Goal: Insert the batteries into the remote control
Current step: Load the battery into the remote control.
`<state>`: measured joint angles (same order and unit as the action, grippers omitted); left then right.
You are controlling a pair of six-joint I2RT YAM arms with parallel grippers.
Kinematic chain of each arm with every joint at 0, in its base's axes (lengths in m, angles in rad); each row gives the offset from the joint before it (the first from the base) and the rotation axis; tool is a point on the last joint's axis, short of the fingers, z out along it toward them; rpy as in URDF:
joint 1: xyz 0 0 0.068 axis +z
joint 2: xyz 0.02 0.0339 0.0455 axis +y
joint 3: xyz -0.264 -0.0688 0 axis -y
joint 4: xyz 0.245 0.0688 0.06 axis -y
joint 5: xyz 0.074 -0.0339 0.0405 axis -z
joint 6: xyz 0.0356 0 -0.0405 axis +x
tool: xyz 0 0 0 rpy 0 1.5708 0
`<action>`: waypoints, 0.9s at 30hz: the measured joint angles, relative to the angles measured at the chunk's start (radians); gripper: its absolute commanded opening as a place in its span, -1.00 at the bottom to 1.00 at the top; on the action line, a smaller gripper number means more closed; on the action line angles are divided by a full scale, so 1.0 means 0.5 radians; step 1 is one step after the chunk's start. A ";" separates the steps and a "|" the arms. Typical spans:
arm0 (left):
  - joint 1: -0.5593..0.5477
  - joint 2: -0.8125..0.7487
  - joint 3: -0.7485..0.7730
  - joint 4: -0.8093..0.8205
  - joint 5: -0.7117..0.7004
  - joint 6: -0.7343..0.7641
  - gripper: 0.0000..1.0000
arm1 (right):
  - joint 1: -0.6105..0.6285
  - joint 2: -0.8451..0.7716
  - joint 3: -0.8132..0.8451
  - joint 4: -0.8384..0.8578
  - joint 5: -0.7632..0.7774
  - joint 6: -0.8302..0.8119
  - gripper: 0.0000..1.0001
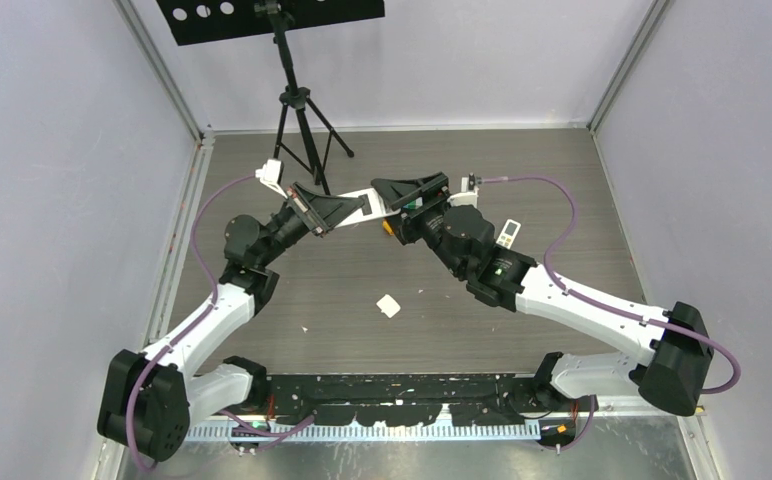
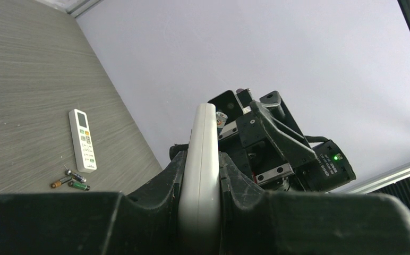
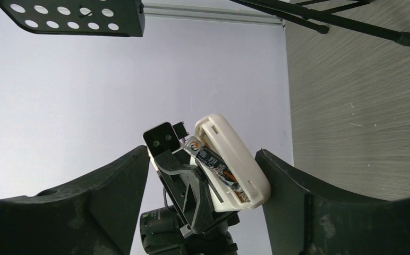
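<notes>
The bench [image 1: 562, 170] carries the loose parts; both arms work in the air above its far half, meeting over the centre line. The left claw [image 2: 202, 164] is clamped on the remote control [image 2: 204, 133], jaws pressed against its front and back faces near the lower end. The body is held off the bench with the open battery bay turned toward the right arm, which appears intended to give the opposing claw direct access to the bay. The right claw [image 3: 200, 154] faces that bay with its jaws spread wide on either side. Nothing is held between them and neither pad touches the remote control. A second remote [image 1: 507, 235] lies flat on the bench toward its right edge, well apart from the work. A small white plate [image 1: 389, 305], probably the battery cover, lies near the bench centre, closer to the near edge. One battery [image 3: 212, 159] lies lengthwise in the bay with its upper end projecting past the rim, so it does not look fully seated. The spare batteries [image 2: 70, 180] lie loose on the bench just beside the lower end of the second remote.
</notes>
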<state>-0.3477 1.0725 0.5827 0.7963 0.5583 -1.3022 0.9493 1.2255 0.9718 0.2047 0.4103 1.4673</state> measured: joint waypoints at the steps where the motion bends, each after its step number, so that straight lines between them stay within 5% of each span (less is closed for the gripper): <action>1: 0.000 0.002 0.000 0.014 0.000 0.003 -1.00 | -0.001 0.000 -0.014 0.025 0.001 0.014 0.40; 22: 0.000 0.089 -0.155 0.520 -0.002 0.050 -1.00 | -0.045 -0.008 -0.146 0.204 -0.075 0.185 0.10; 27: 0.000 0.108 -0.156 0.571 -0.010 0.009 -1.00 | -0.060 -0.008 -0.146 0.205 -0.130 0.201 -0.20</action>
<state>-0.3477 1.1263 0.5049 1.0821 0.5533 -1.2976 0.9195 1.2217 0.8989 0.3073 0.3454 1.5677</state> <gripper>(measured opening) 0.224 0.519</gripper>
